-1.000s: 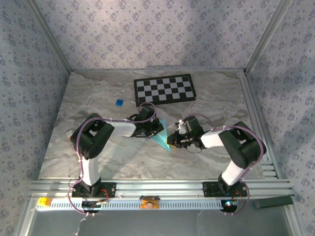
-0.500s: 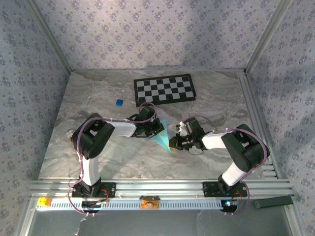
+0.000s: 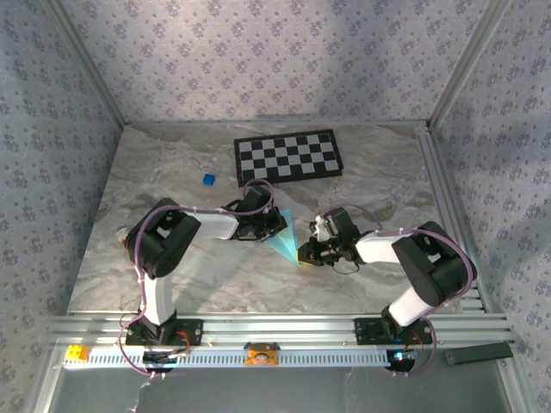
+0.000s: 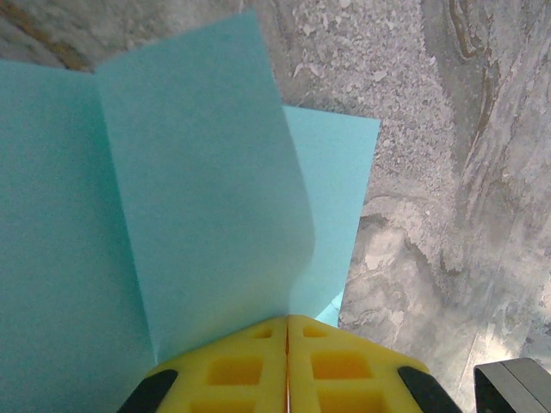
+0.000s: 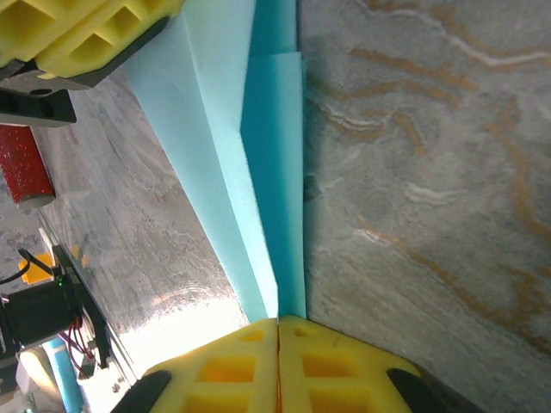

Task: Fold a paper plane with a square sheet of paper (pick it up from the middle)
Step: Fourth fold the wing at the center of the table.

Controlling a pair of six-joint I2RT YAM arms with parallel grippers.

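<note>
The light-blue sheet of paper (image 3: 282,239) is folded into a narrow pointed shape and held just above the marble table between both arms. My left gripper (image 3: 275,226) is shut on its far, wider end. In the left wrist view the yellow fingers (image 4: 232,370) meet at the gripper tip (image 4: 287,320), with a paper flap (image 4: 189,189) standing up from them. My right gripper (image 3: 301,252) is shut on the near pointed end. In the right wrist view the gripper (image 5: 278,322) pinches the layered paper (image 5: 258,172), which runs away towards the left gripper's yellow fingers (image 5: 77,34).
A black-and-white checkerboard (image 3: 287,156) lies at the back of the table (image 3: 387,172). A tiny dark-blue cube (image 3: 207,179) sits to its left. Patterned walls enclose three sides, and metal rails (image 3: 452,224) run along the front edge.
My right gripper has slid slightly right and to the front, along to the paper's near tip and shut on it. The left gripper has kept its hold, barely moving.
</note>
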